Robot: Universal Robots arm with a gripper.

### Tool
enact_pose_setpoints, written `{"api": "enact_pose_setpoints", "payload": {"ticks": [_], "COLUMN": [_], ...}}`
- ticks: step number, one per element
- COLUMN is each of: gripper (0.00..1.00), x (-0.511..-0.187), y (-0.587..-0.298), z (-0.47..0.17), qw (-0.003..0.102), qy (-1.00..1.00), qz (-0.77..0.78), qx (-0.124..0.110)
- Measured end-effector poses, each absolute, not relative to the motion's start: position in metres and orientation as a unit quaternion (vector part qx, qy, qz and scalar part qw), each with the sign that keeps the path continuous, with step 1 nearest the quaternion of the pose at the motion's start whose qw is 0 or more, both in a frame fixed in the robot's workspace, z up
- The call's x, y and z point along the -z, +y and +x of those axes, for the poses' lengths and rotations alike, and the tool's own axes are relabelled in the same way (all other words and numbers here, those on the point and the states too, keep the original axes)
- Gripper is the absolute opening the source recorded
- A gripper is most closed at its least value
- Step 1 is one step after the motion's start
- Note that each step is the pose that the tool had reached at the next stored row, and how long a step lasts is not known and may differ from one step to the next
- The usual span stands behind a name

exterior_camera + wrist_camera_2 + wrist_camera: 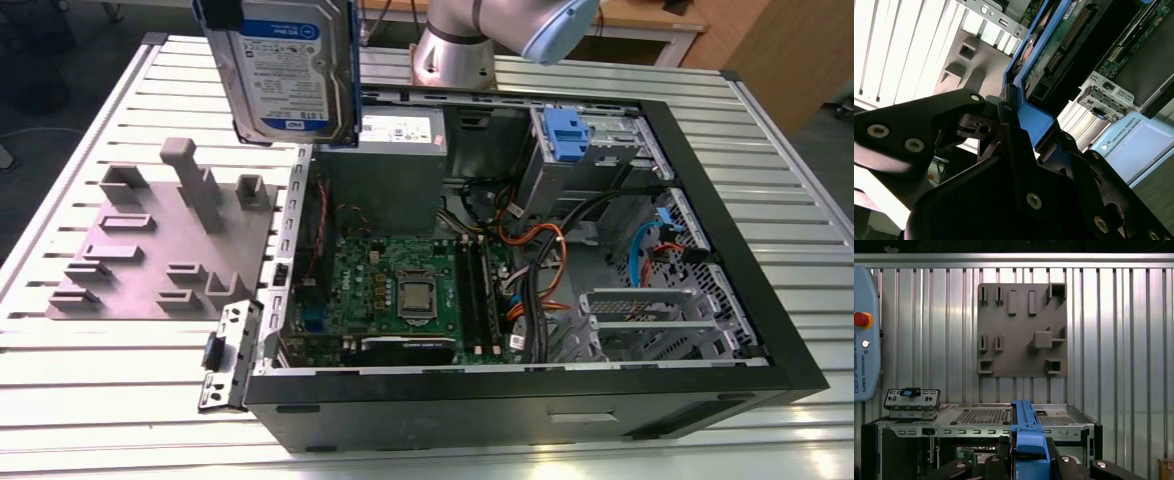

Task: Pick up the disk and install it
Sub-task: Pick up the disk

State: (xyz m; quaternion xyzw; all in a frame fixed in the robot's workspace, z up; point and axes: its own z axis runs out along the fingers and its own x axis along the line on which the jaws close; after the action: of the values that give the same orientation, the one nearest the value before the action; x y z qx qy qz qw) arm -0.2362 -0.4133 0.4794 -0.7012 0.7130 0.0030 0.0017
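Where the arm (467, 40) hangs over the bench, you've got 1 slatted metal table (107, 400) carrying everything. On it lies 1 black PC case (534, 410), side panel off, mobo facing up. Just beside the case, on the exterior view's left, sits 1 grey fixture plate (134, 250) w/ several raised holders. Inside the case, at the far wall, there's 1 grey PSU (394, 150) w/ a white sticker. You've also got 1 teach pendant (864, 340) lying on the slats.

Next, 1 disk (280, 70): it's up in the air, upright, label toward the exterior cam, over the case's edge nearest the plate and clear of the table. In both wrist views 1 gripper (1019, 122) is clamped on the disk's blue bracket, its 2 fingers (971, 102) pressing on either side. Smallest: 1 blue latch (567, 135) in the drive bay, well apart from the disk.
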Motion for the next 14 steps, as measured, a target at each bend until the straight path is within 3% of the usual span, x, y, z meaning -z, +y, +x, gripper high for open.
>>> {"api": "enact_pose_setpoints", "payload": {"ticks": [14], "gripper": [0.36], "x": [-0.4793], "y": [-0.4181], "z": [-0.2349], "qw": [0.002], "qy": [0.713], "qz": [-0.701], "qx": [-0.003]}}
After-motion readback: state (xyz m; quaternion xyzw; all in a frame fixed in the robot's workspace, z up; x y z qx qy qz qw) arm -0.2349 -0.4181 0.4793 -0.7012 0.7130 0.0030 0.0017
